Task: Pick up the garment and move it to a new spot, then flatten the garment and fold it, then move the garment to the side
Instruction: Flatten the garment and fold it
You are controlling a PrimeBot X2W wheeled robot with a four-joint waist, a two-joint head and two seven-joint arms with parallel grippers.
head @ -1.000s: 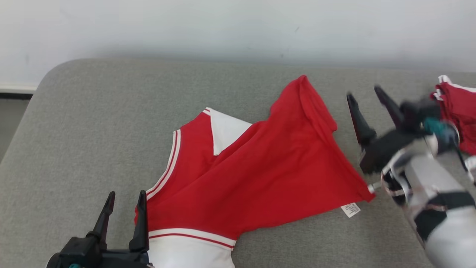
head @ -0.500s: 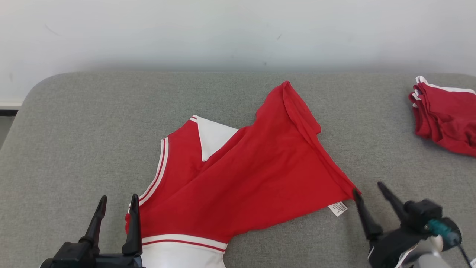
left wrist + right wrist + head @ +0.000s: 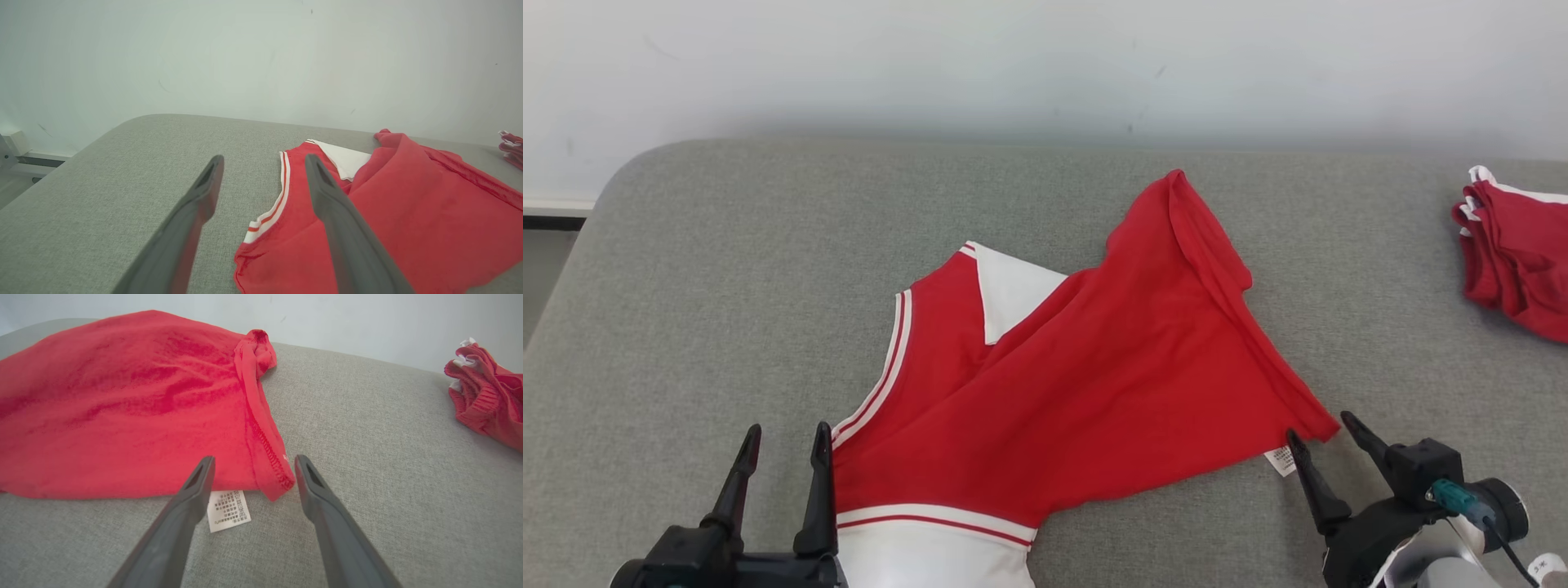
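Swinging away from the bunched red pile (image 3: 1515, 261) at the far right, the right gripper (image 3: 1316, 426) had come down to the near right corner of the red garment (image 3: 1094, 384).

In the head view the garment lay mid-way across the grey cushion (image 3: 727, 286), rumpled, with a red layer thrown slantwise over its white panel. The left gripper (image 3: 788, 429) sat at the garment's near left edge, fingers wide and holding nothing.

The left wrist view looked past both spread fingers (image 3: 196, 212) at the striped armhole. Whether the inner finger touched cloth could not be told.

In the right wrist view the hemmed corner lay between the wide-open fingers (image 3: 318, 498), and the white care label (image 3: 228, 509) lay just beside the left one.

By my reading, flattening was the step in hand. The next move called for the right gripper alone to close on its corner without dragging the whole garment.
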